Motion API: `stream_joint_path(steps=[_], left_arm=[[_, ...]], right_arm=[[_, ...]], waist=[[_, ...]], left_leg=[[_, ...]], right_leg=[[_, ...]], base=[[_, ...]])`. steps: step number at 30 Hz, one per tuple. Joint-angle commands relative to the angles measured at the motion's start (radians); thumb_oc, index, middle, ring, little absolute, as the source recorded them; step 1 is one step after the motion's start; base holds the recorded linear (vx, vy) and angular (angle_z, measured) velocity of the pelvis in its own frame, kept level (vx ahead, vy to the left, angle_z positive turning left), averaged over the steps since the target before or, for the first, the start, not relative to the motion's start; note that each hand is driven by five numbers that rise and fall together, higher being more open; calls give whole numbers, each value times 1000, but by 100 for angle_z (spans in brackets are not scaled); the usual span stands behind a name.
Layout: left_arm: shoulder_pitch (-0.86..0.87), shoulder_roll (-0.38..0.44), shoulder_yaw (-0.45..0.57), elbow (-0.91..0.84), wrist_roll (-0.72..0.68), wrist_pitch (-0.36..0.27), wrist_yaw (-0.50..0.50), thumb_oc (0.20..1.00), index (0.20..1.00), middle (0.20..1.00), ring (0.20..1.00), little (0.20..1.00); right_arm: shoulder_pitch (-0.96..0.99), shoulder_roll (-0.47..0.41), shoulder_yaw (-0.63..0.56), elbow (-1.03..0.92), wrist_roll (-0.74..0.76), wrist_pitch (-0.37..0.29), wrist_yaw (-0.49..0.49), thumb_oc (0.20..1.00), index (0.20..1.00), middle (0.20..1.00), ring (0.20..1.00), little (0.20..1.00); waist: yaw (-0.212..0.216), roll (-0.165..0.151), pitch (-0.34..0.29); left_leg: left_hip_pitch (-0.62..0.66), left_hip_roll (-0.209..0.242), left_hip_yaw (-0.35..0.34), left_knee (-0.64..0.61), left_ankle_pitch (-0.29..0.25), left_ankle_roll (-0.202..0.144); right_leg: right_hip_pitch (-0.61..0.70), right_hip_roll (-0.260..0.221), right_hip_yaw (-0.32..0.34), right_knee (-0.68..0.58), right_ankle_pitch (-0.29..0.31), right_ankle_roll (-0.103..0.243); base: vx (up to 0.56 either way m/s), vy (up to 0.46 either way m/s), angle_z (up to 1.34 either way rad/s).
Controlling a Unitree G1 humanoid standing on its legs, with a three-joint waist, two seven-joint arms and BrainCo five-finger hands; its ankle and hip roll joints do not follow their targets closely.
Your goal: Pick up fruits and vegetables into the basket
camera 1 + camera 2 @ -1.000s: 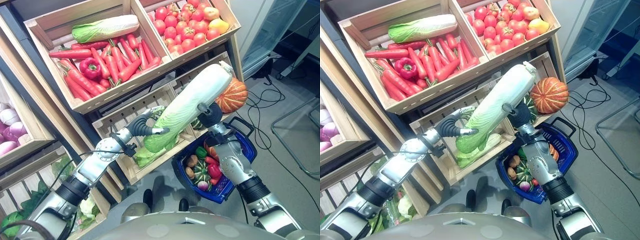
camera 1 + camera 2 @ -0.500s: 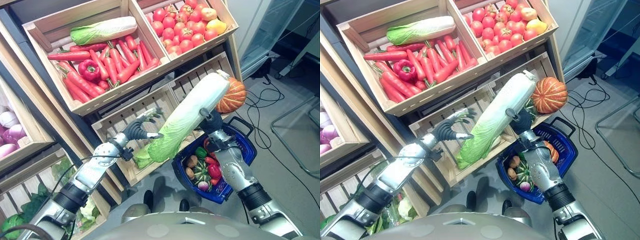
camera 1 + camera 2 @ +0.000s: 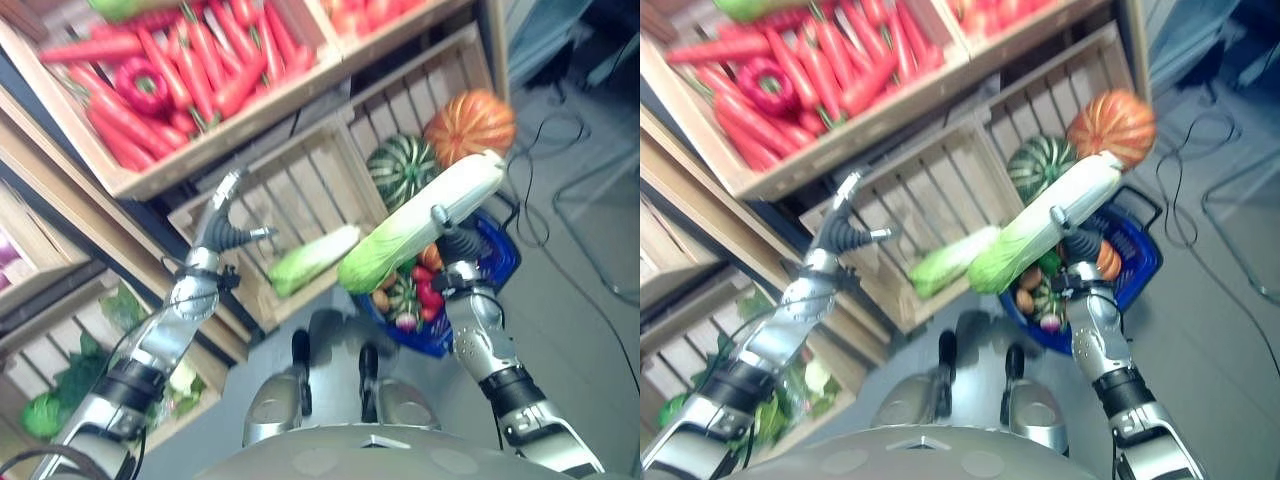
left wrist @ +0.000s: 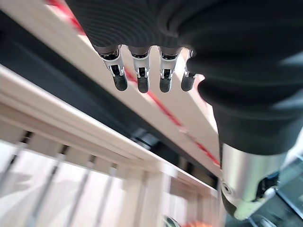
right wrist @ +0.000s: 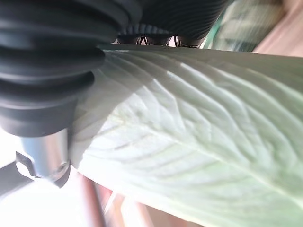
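A long napa cabbage [image 3: 420,222] hangs at a slant above the blue basket [image 3: 502,262], leafy end lowest. My right hand [image 3: 458,248] is shut on it from beneath, the thumb over its middle; in the right wrist view its pale veined leaf [image 5: 189,142] lies against the palm. The basket holds several small vegetables [image 3: 405,300]. My left hand [image 3: 222,228] is open and holds nothing, raised in front of the lower wooden crate [image 3: 290,190], well left of the cabbage. Its fingers [image 4: 142,80] are stretched out straight before the crate slats.
A second cabbage [image 3: 312,258] lies in the lower crate. A green striped squash [image 3: 400,170] and an orange pumpkin [image 3: 470,125] sit in the crate beside it, just behind the basket. Above is a crate of carrots [image 3: 190,70] with a red pepper [image 3: 143,85].
The camera has tipped downward, shifting the shelves up. My left hand has come off the cabbage's leafy end and drawn away to the left. The right hand has brought the cabbage lower and flatter over the basket.
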Motion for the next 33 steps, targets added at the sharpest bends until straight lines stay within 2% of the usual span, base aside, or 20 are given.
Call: stream_joint_path(steps=[1, 2, 3, 4, 8, 13, 19, 25, 26, 27, 28, 29, 33], left_arm=[[-44, 10, 50, -22, 41, -40, 135, 1000, 1000, 1000, 1000, 1000], [-57, 8, 40, -19, 48, -41, 157, 1000, 1000, 1000, 1000, 1000], [-62, 8, 36, -18, 49, -42, 163, 1000, 1000, 1000, 1000, 1000], [-80, 6, 20, -13, 46, -45, 181, 1000, 1000, 1000, 1000, 1000], [-157, 0, -34, 23, 73, -43, 216, 1000, 1000, 1000, 1000, 1000], [-292, -14, -137, 88, 108, -19, 261, 1000, 1000, 1000, 1000, 1000], [-432, -23, -215, 189, 148, -2, 321, 1000, 1000, 1000, 1000, 1000], [-529, -44, -264, 339, 171, 20, 403, 1000, 1000, 1000, 1000, 1000], [-545, -50, -274, 367, 187, 22, 414, 1000, 1000, 1000, 1000, 1000], [-556, -54, -282, 388, 198, 24, 422, 1000, 1000, 1000, 1000, 1000], [-571, -52, -293, 409, 203, 25, 433, 1000, 1000, 1000, 1000, 1000], [-591, -55, -302, 441, 216, 33, 439, 1000, 1000, 1000, 1000, 1000], [-630, -78, -317, 555, 251, 40, 485, 1000, 1000, 1000, 1000, 1000]], right_arm=[[-53, 18, -67, -65, -81, -115, -222, 200, 200, 200, 200, 200], [-65, 14, -82, -37, -103, -123, -285, 200, 200, 200, 200, 200], [-70, 12, -86, -29, -108, -122, -301, 200, 200, 200, 200, 200], [-99, 2, -98, 8, -117, -107, -383, 200, 200, 200, 200, 200], [-210, -22, -128, 140, -58, -103, -454, 200, 200, 200, 200, 200], [-361, -69, -133, 306, 0, -59, -528, 200, 200, 200, 200, 200], [-502, -104, -140, 483, 74, -22, -542, 200, 200, 200, 200, 200], [-603, -122, -137, 612, 107, 45, -471, 200, 200, 200, 200, 200], [-616, -124, -127, 624, 115, 58, -456, 266, 266, 266, 266, 266], [-623, -125, -123, 632, 122, 68, -445, 523, 523, 523, 523, 523], [-631, -126, -117, 641, 128, 83, -432, 871, 871, 871, 871, 871], [-638, -124, -107, 649, 125, 101, -416, 1000, 1000, 1000, 1000, 1000], [-640, -108, -80, 659, 118, 117, -396, 1000, 1000, 1000, 1000, 1000]], waist=[[-5, -48, 87], [-3, -50, 109], [-2, -50, 115], [2, -52, 135], [10, -51, 184], [20, -44, 188], [31, -36, 188], [31, -28, 188], [30, -28, 188], [29, -29, 188], [28, -30, 188], [24, -35, 188], [11, -49, 188]], left_leg=[[-102, -30, 13, 290, -195, -6], [-144, -27, 11, 345, -207, -14], [-158, -26, 11, 362, -213, -16], [-197, -23, 10, 412, -232, -20], [-275, -22, 17, 506, -264, -22], [-436, -33, 29, 631, -305, -22], [-574, -48, 39, 728, -340, -6], [-659, -57, 43, 795, -362, 1], [-669, -58, 44, 801, -364, 4], [-674, -58, 45, 804, -366, 6], [-677, -57, 47, 803, -366, 10], [-684, -55, 48, 805, -364, 9], [-691, -52, 50, 803, -359, 8]], right_leg=[[-106, -46, -5, 222, -70, 38], [-127, -53, -6, 255, -77, 35], [-134, -54, -6, 265, -81, 34], [-153, -59, -7, 295, -95, 29], [-223, -64, -13, 382, -111, 27], [-383, -87, -25, 514, -132, 29], [-555, -105, -27, 648, -157, 33], [-670, -107, -18, 741, -167, 38], [-685, -106, -17, 751, -168, 39], [-694, -104, -15, 758, -169, 39], [-702, -103, -15, 762, -168, 40], [-710, -100, -14, 762, -165, 42], [-721, -87, -7, 760, -154, 50]], base=[[-155, -61, 12], [-129, -54, 11], [-91, -56, 8], [-46, -31, 11], [-76, -23, 6], [-73, -2, 1], [-42, 13, 5], [11, 21, -3], [0, 0, 0], [0, 0, 0], [0, 0, 0], [0, 0, 0], [36, -35, -2]])
